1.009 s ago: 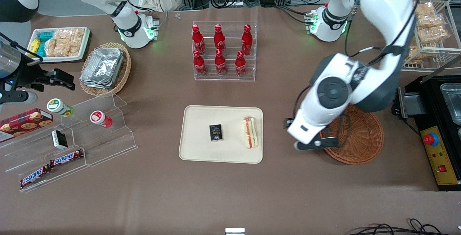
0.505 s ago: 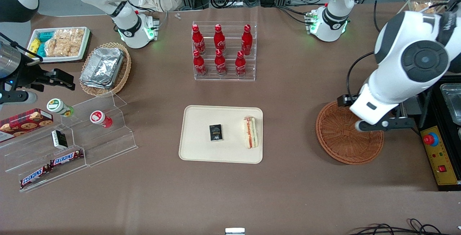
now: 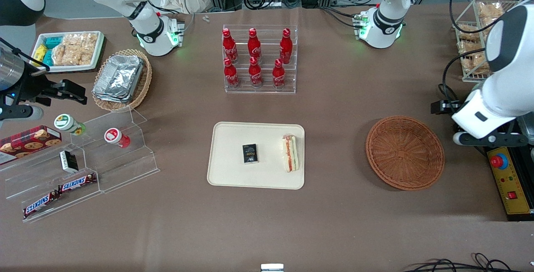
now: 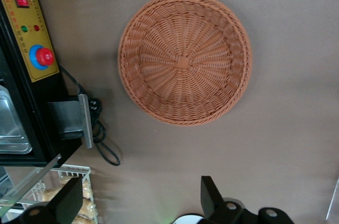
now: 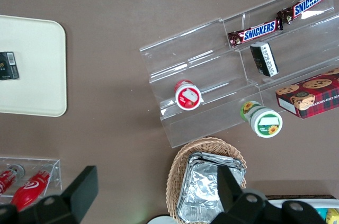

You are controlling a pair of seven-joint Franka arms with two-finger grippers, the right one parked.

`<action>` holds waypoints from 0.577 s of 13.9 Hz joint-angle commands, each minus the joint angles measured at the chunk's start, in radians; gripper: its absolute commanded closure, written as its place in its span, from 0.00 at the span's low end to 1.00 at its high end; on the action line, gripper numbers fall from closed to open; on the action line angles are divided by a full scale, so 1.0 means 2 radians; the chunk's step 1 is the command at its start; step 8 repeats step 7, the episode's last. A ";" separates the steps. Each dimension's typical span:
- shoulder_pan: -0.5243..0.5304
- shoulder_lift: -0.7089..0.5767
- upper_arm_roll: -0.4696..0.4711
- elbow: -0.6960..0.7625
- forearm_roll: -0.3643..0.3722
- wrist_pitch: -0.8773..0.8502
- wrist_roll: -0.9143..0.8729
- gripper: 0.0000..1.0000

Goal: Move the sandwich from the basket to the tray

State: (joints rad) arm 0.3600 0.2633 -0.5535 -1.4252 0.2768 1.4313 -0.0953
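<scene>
Sandwich (image 3: 290, 153) is seen lying on the tray (image 3: 227, 172); the basket (image 3: 404, 152) is emptied. Gripper (image 4: 140, 203), spread and holding nothing, is raised beside the basket. Nothing is judged left.

Six red cola bottles (image 3: 254, 57); two Snickers bars (image 3: 58, 192); one triangular white-bread sandwich (image 3: 290, 153); one cream rectangular plastic tray (image 3: 227, 172); one reddish-brown round wicker basket (image 3: 404, 152); one tan wicker basket (image 3: 144, 81); one two-finger gripper (image 4: 140, 205).
</scene>
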 commanded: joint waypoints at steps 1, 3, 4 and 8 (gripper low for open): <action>-0.015 -0.031 0.032 -0.022 -0.013 -0.007 0.015 0.00; -0.108 -0.049 0.151 -0.031 -0.048 -0.002 0.022 0.00; -0.157 -0.061 0.210 -0.043 -0.061 0.005 0.031 0.00; -0.197 -0.112 0.274 -0.120 -0.078 0.059 0.046 0.00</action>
